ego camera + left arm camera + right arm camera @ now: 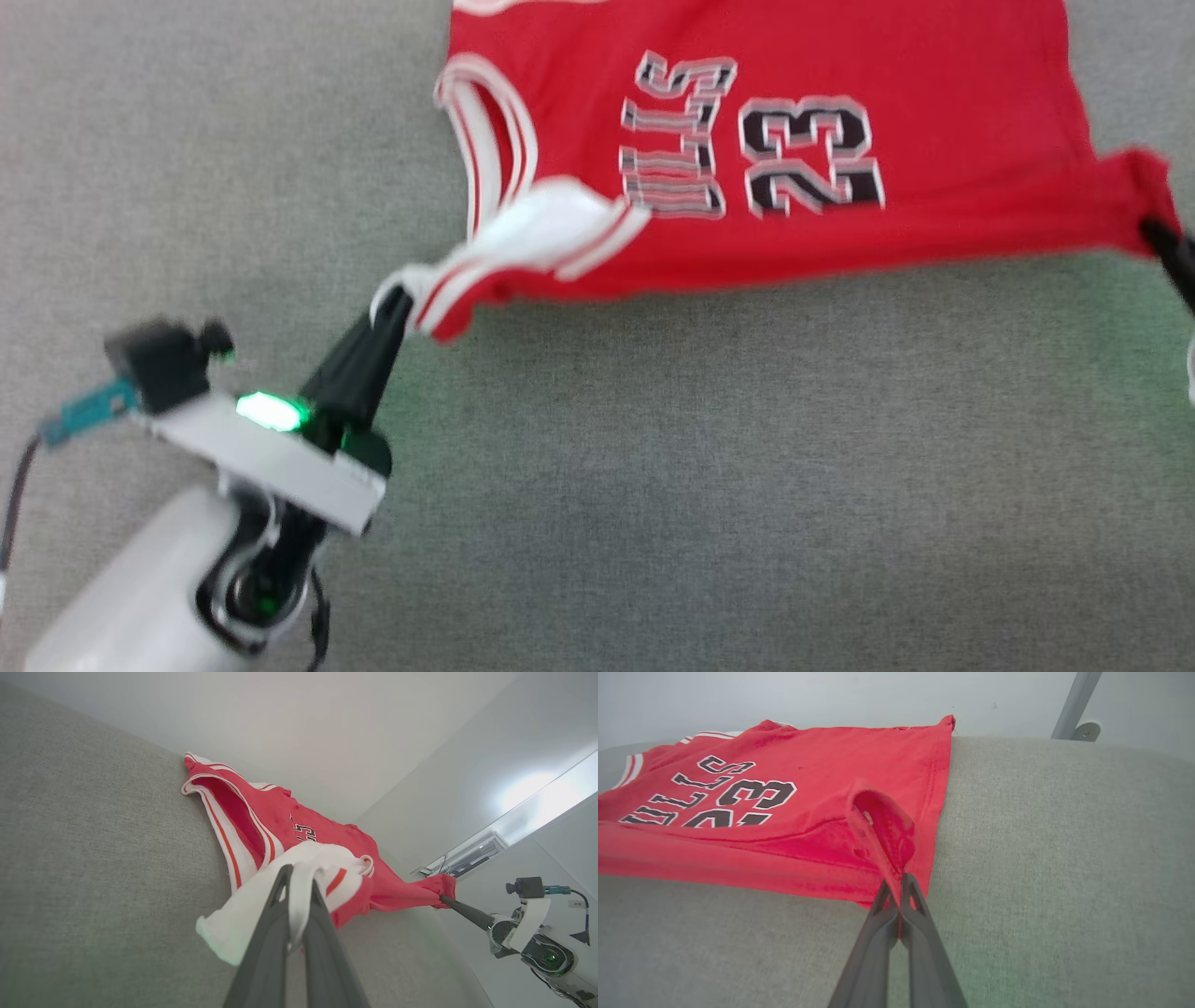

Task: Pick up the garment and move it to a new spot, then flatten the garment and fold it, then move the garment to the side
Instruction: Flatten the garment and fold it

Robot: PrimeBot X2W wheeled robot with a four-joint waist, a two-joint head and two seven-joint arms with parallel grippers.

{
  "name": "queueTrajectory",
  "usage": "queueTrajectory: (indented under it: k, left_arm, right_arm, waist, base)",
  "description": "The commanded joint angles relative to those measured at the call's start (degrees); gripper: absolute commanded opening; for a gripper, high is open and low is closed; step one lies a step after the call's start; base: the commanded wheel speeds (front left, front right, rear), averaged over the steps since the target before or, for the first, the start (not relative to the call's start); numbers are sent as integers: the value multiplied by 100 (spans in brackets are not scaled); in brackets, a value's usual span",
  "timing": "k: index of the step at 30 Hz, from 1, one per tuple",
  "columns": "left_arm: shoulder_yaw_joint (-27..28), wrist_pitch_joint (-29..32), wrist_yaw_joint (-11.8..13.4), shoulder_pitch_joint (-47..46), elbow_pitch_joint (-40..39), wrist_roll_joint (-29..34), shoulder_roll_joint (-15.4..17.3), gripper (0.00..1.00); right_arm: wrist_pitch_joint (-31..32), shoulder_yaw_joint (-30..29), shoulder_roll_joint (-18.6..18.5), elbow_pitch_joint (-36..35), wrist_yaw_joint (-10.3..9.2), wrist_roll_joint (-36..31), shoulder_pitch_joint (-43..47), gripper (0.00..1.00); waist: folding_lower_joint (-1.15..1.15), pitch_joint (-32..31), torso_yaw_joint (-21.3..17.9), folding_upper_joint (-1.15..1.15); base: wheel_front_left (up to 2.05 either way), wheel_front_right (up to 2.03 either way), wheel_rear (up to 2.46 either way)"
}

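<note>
left gripper clamped on white strap trim | right gripper pinching hem corner | garment — soft, limp, light — grip corners

The desk is covered in grey woven cloth. On it lies the red jersey, lettering up, spread beyond the tips of the left pincer and the right pincer. Its near edge, strung between the two pincers, is raised off the cloth. Bare grey covering lies beneath both pincers.
</note>
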Motion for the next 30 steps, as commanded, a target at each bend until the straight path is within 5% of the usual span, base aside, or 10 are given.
queueTrajectory:
  k: [1,11,19,30]
  left_arm:
    - [68,-36,-13,132,-57,60,17,0]
    - [638,-38,-13,2045,-1045,554,20,0]
    - [773,-38,-13,3130,-1733,691,334,0]
    - [364,489,-13,1791,-1442,612,205,0]
  right_arm:
    - [18,-65,-74,-55,-13,22,151,0]
    - [252,-888,-414,-1082,-13,332,2316,0]
    - [570,-1987,-276,-1921,-13,63,3734,0]
    - [1614,-3054,686,-2498,-12,-601,3651,0]
  waist:
    - [0,-178,-30,0]
    - [0,-554,-67,0]
    - [0,-758,-97,0]
    - [0,-783,-133,0]
  base:
    - [0,0,0]
    - [0,0,0]
    - [0,0,0]
    - [0,0,0]
